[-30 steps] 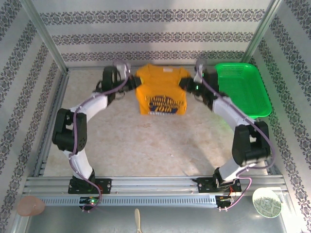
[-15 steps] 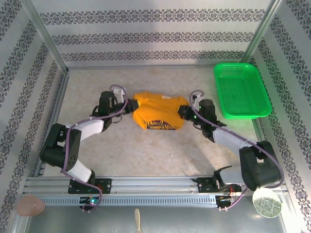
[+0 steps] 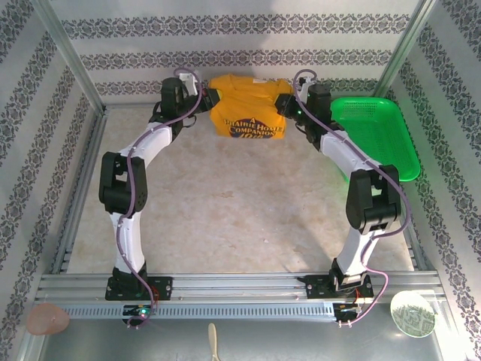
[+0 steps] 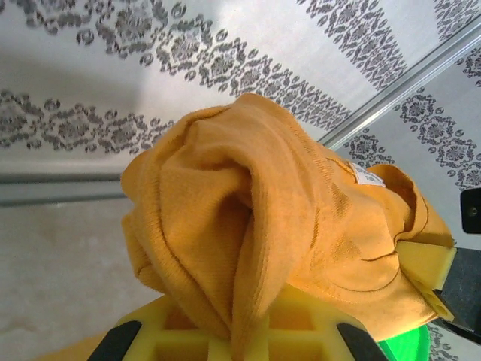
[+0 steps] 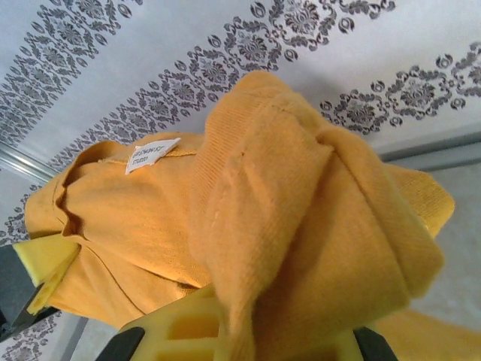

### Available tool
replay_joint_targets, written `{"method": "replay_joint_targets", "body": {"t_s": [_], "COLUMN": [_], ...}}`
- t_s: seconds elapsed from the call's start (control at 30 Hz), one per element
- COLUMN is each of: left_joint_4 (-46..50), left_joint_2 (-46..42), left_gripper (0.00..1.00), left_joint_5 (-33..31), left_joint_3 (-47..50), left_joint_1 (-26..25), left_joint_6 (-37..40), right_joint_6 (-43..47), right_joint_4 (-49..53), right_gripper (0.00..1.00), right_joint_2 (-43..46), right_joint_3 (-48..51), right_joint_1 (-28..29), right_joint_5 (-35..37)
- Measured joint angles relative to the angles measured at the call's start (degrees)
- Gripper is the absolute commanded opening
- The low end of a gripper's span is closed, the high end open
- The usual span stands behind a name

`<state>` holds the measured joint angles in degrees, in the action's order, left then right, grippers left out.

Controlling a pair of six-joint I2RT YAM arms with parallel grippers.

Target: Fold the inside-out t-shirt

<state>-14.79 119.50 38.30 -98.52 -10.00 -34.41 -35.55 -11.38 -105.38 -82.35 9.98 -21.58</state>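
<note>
- The t-shirt (image 3: 248,109) is at 12 o'clock on the tabletop (image 3: 240,210), close in front of the back wall (image 3: 240,53). It is held up and stretched between the two arms.
- Its long axis runs from 9 o'clock to 3 o'clock, from one shoulder to the other. The body hangs down toward 6 o'clock, with the dark print (image 3: 250,126) facing the camera above.
- I cannot tell if the lower hem touches the tabletop or hangs free.
- From the left claw (image 3: 204,98) the cloth lies toward 3 o'clock, and from the right claw (image 3: 285,104) toward 9 o'clock. Both arms are equally near, one at each shoulder.
- The left claw is closed tight on a bunch of orange cloth. In its wrist view the folds rise straight out between the yellow fingers (image 4: 301,320).
- The right claw is clamped in the same way on the other shoulder, and thick folds cover most of its fingers (image 5: 188,323).
- A small white label (image 5: 152,153) sits at the collar, between the two grips.
- The green basket (image 3: 379,139) is at about 2 o'clock, just beside the right arm and apart from the shirt.
- In my judgement the next move depends on both claws staying level on the 9-to-3 line, so the shirt comes down flat toward 6 o'clock. If one side goes lower, the cloth may land twisted.
</note>
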Motion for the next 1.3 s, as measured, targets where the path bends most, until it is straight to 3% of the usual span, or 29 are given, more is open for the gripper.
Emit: {"method": "replay_joint_targets", "body": {"t_s": [0.13,0.4,0.53,0.7,0.93,1.3], "left_joint_4": [-1.1,-16.8,-22.9,-31.2,-32.9,-26.8], "left_joint_2": [-0.4,-4.7,-11.2,-22.5,-23.7,-11.2], "left_gripper": [0.00,0.00,0.00,0.00,0.00,0.00], "left_joint_5": [0.0,-0.1,-0.9,-1.7,-3.2,-6.8], "left_joint_3": [1.9,36.7,52.0,62.4,64.3,51.5], "left_joint_1": [-0.1,-0.7,-1.9,-2.8,-3.6,-3.9], "left_joint_6": [1.8,-1.8,-4.7,-7.0,-7.7,-4.9], "right_joint_6": [2.5,1.7,-0.3,-3.0,-4.6,-6.6], "right_joint_4": [-2.5,-14.8,-19.2,-25.1,-26.3,-26.1], "right_gripper": [0.00,0.00,0.00,0.00,0.00,0.00], "right_joint_2": [0.1,2.7,10.1,20.5,23.4,8.4], "right_joint_3": [3.5,34.1,46.4,54.8,56.4,46.7], "right_joint_1": [1.0,8.5,13.5,16.2,15.8,10.0], "right_joint_5": [2.3,9.8,13.6,17.2,18.7,15.5]}}
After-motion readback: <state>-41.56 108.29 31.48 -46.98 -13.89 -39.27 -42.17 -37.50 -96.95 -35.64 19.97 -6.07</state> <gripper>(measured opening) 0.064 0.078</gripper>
